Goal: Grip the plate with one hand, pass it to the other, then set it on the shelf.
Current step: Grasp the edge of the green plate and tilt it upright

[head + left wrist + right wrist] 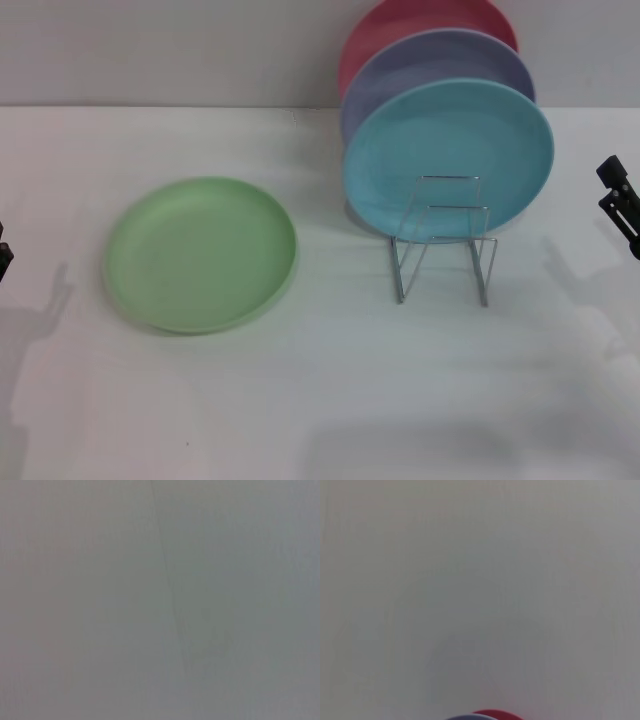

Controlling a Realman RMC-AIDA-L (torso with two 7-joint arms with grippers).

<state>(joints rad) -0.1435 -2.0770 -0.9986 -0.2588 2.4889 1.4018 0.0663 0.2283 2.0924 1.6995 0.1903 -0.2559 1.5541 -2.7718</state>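
The light green plate lies flat on the white table, left of centre in the head view. The silver wire shelf stands to its right, with empty front slots. My left gripper shows only as a dark sliver at the left edge, well left of the plate. My right gripper is at the right edge, right of the shelf and apart from it. Neither holds anything that I can see. The left wrist view shows only a plain grey surface.
A teal-blue plate, a lavender plate and a red plate stand upright in the shelf's rear slots. The red plate's rim also shows in the right wrist view. A wall runs behind the table.
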